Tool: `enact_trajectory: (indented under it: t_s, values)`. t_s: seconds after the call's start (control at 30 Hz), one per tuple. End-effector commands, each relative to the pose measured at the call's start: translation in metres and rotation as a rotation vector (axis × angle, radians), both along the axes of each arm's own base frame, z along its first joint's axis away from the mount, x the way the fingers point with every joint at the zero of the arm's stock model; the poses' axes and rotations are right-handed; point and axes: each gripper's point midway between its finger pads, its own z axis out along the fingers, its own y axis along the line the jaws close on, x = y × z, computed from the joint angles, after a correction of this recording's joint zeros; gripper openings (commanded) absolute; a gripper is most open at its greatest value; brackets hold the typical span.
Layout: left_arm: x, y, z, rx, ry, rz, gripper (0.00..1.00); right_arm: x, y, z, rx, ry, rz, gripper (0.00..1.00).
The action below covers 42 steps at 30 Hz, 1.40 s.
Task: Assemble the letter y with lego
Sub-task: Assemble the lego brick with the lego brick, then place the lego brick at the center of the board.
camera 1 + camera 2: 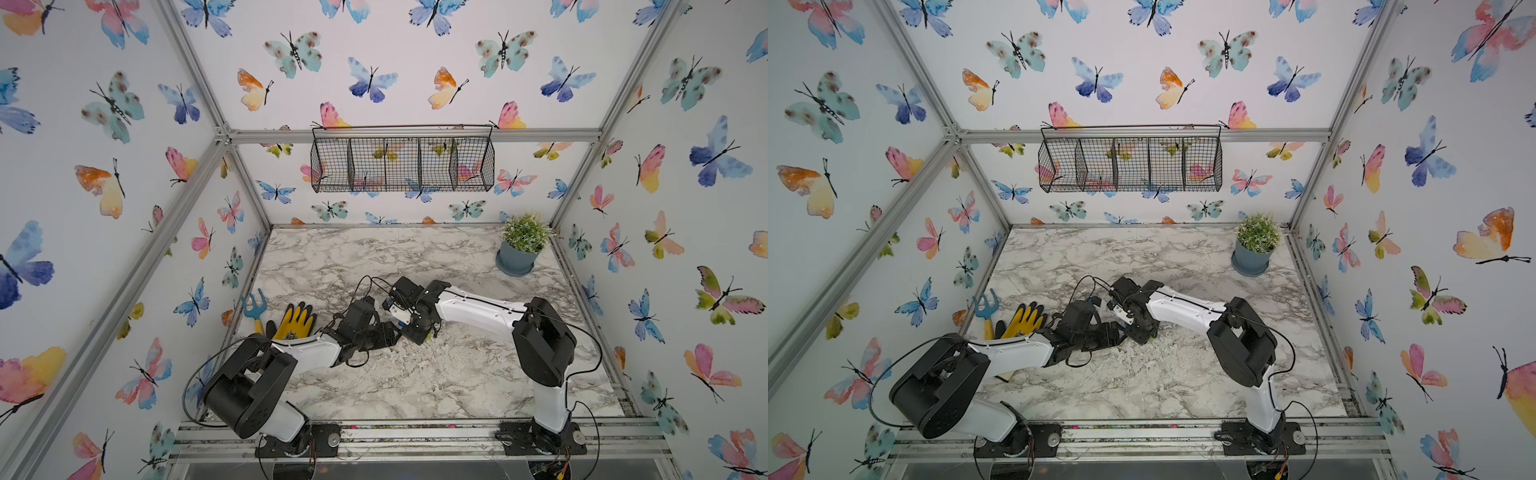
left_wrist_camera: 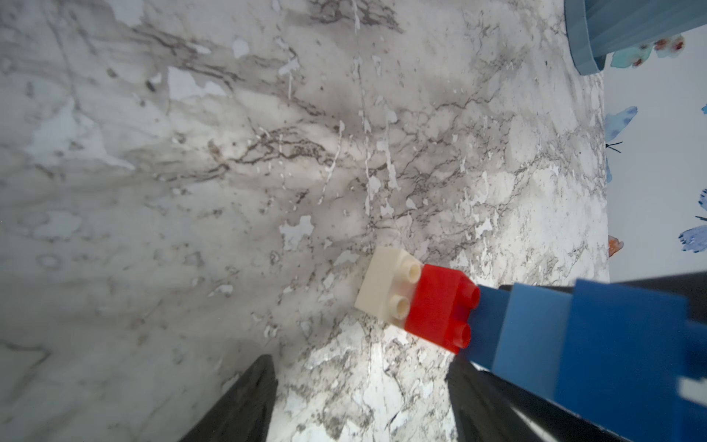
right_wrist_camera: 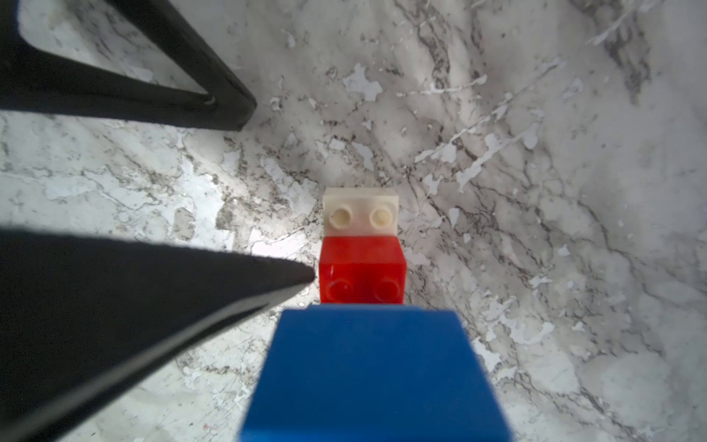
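Joined cream (image 3: pixel 359 212), red (image 3: pixel 361 273) and blue plastic bricks (image 3: pixel 373 367) run lengthwise from clenched right fingers (image 3: pixel 377 421), held; left fingers (image 2: pixel 359 398) released, centre-left alongside.

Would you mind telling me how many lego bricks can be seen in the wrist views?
At least 5: a cream studded brick at the chain's far end, a red brick joined next to it, then three or more blue bricks towards the camera. Others may be hidden behind the blue ones.

Over the marble table (image 3: pixel 535 191), blue bricks fill the near foreground, joined to a red brick (image 3: pixel 361 269) and then a cream brick (image 3: pixel 359 214) whose two studs show, while a black finger (image 3: pixel 153 291) points its tip just beside the red one.
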Motion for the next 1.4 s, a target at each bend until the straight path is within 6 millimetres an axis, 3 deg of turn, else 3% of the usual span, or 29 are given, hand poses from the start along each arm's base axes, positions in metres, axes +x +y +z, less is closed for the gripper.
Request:
enact_trajectory:
  t_s: [0.0,1.07,1.37]
  values:
    - [-0.032,0.032,-0.037,0.125,0.148,0.034,0.71,-0.008,-0.005,-0.026,-0.067,0.048,0.007,0.27]
    - [-0.047,0.047,-0.042,0.123,0.168,0.069,0.68,-0.008,-0.006,-0.04,-0.197,0.096,-0.002,0.26]
    - [-0.048,0.049,-0.037,0.125,0.163,0.079,0.68,-0.005,0.001,-0.03,-0.159,0.084,-0.009,0.26]
